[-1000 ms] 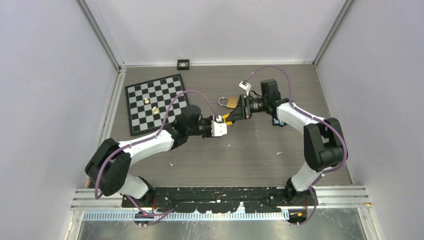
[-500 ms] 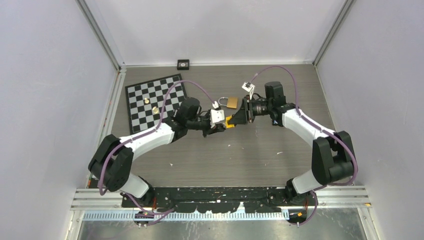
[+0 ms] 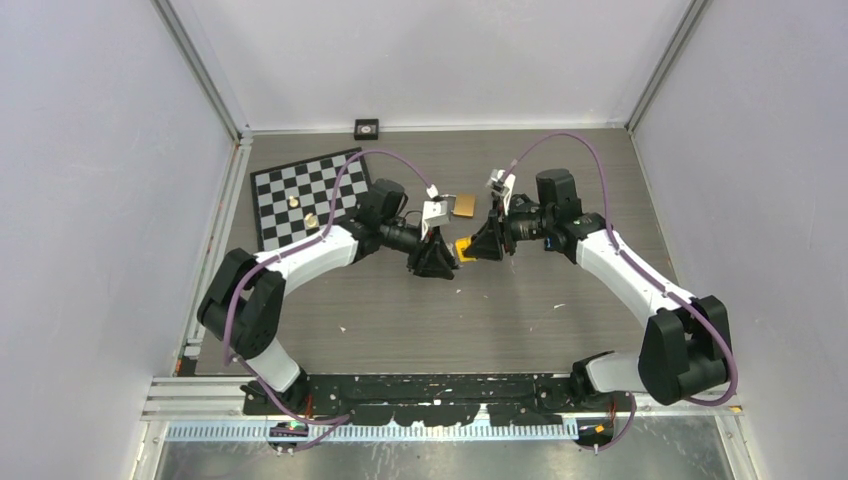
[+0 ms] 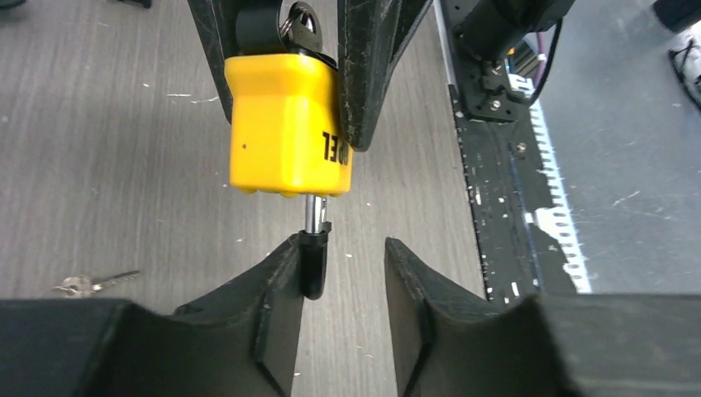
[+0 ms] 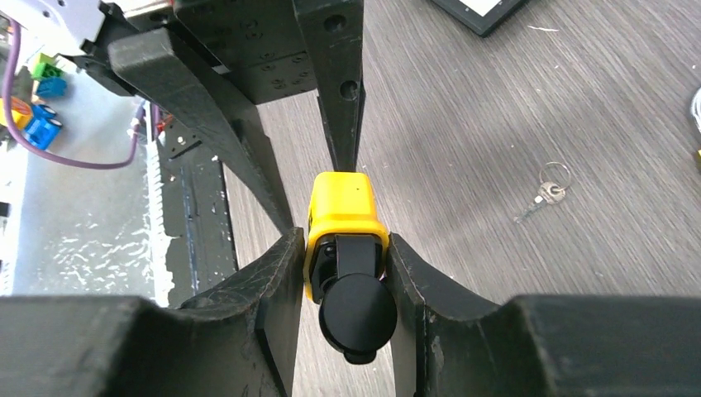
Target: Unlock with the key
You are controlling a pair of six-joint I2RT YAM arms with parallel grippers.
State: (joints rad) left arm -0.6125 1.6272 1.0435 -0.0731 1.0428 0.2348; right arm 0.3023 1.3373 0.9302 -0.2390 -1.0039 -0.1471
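Note:
A yellow padlock [image 3: 465, 246] hangs above the table, clamped between the fingers of my right gripper [image 3: 470, 247]. In the right wrist view the right gripper [image 5: 343, 240] is shut on the padlock's body [image 5: 343, 207], with its black shackle end [image 5: 357, 310] towards the camera. In the left wrist view a key with a black head [image 4: 312, 265] sticks out of the bottom of the padlock [image 4: 285, 124]. My left gripper [image 4: 341, 248] is open. The key head rests against its left finger [image 4: 277, 273], and the other finger stands apart. In the top view the left gripper [image 3: 450, 262] faces the padlock.
A brass padlock [image 3: 463, 204] lies on the table just behind the grippers. A checkered board [image 3: 312, 205] with two small brass pieces lies at the left. Spare keys on a ring [image 5: 546, 194] lie on the table. A small black square [image 3: 366, 128] sits by the back wall.
The left arm has swung farther back and rolled its wrist, so its gripper now meets the padlock head-on. The right gripper has drawn back a little to the right with the padlock.

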